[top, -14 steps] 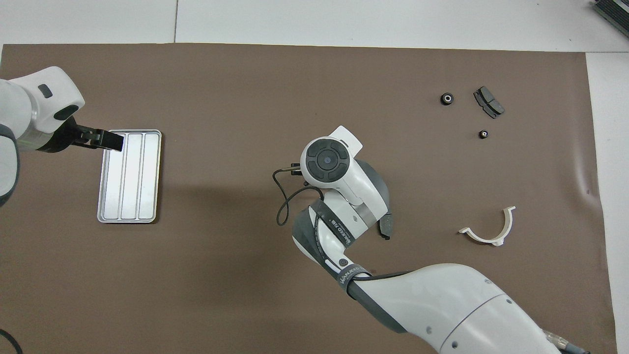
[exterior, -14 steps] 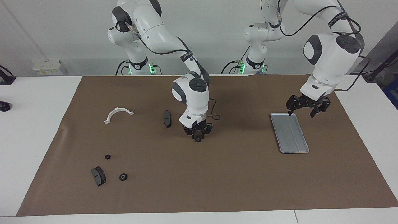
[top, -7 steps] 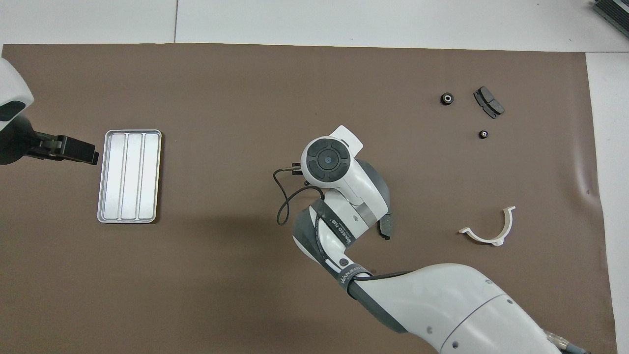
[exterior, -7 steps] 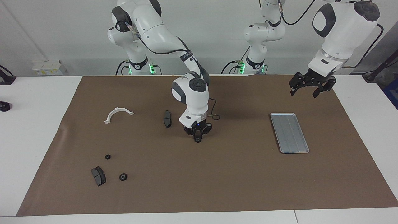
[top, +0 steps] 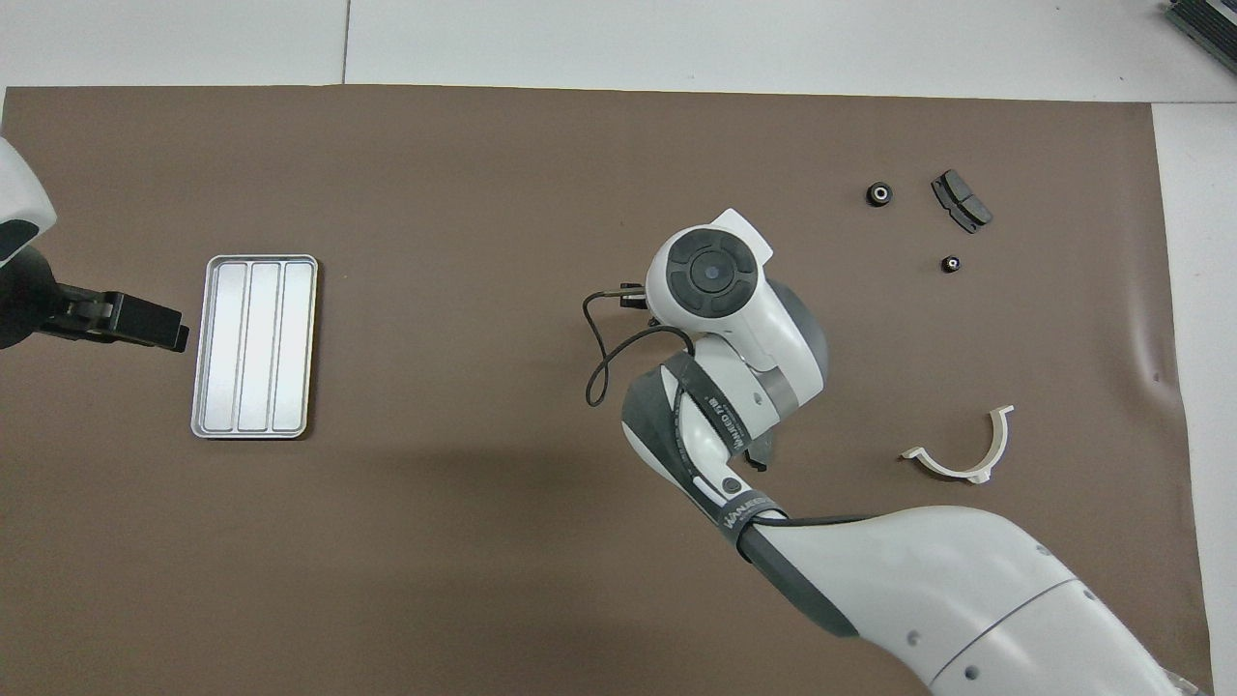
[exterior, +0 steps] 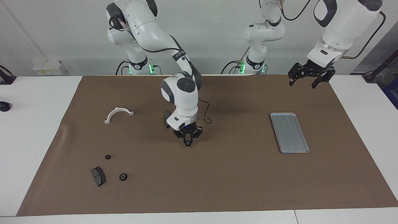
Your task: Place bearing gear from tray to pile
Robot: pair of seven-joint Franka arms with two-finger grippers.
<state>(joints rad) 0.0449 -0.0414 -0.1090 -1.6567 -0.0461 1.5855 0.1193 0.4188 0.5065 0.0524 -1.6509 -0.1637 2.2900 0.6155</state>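
My right gripper (exterior: 187,142) hangs low over the middle of the brown mat, shut on a small black bearing gear (exterior: 187,144). In the overhead view the right wrist (top: 710,275) hides both the gripper and the gear. The silver ridged tray (exterior: 289,132) (top: 254,346) lies bare toward the left arm's end. The pile is two black gears (exterior: 107,156) (exterior: 123,176) and a squat dark brake pad (exterior: 98,176) toward the right arm's end. My left gripper (exterior: 302,83) (top: 164,329) is raised and open, over the mat beside the tray.
A white half-ring bracket (exterior: 118,113) (top: 962,454) lies on the mat nearer the robots than the pile. A slim dark curved pad (exterior: 166,118) is mostly hidden by the right arm. A black knob (exterior: 3,106) sits on the white table off the mat.
The right gripper has carried the gear a short way toward the right arm's end of the table. The left gripper has risen from the tray's corner and drawn off it.
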